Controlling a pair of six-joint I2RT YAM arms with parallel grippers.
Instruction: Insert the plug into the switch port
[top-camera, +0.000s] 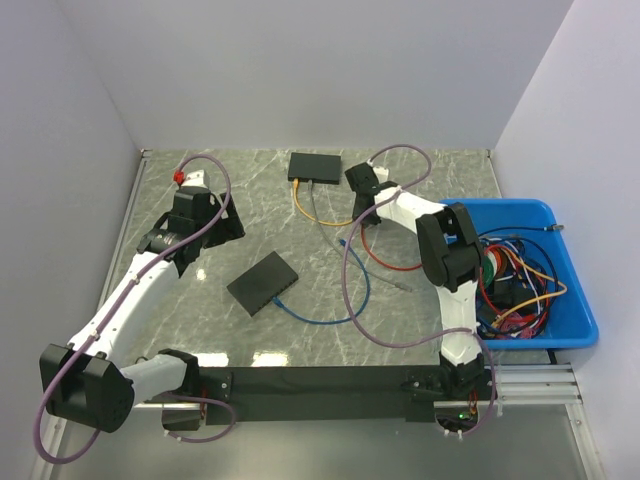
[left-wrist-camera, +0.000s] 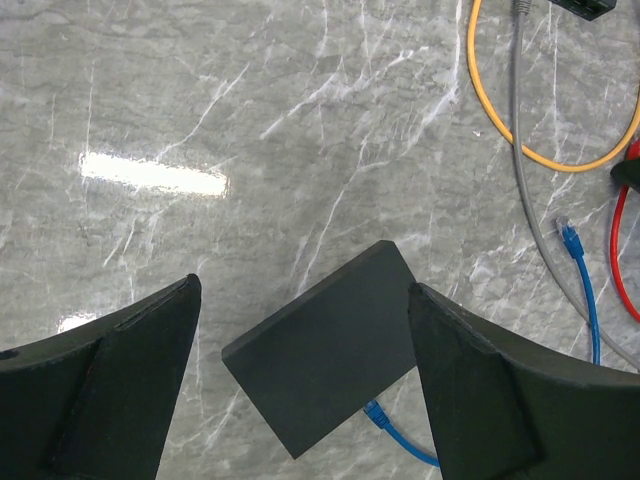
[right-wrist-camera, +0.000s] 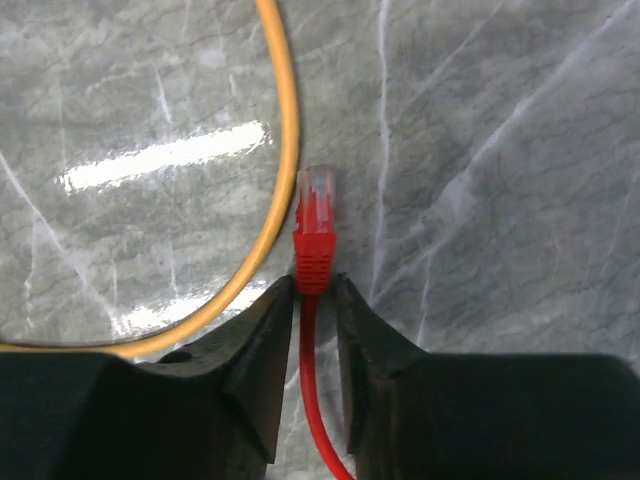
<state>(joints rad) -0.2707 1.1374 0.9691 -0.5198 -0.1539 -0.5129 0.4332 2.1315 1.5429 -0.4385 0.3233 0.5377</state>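
Top view: rear switch (top-camera: 315, 166) at table's (top-camera: 440, 180) back, yellow cable (top-camera: 300, 205) at its front; near switch (top-camera: 262, 283) mid-table.
Left wrist: left gripper (left-wrist-camera: 302, 292) spread wide, empty, above near switch.
Right wrist: right gripper (right-wrist-camera: 313, 285) closing on red plug (right-wrist-camera: 316, 215) by its boot, beside yellow cable.

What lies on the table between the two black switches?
In the left wrist view, an orange cable and a grey cable cross the stretch close to the far switch; toward the near switch the marble is bare.
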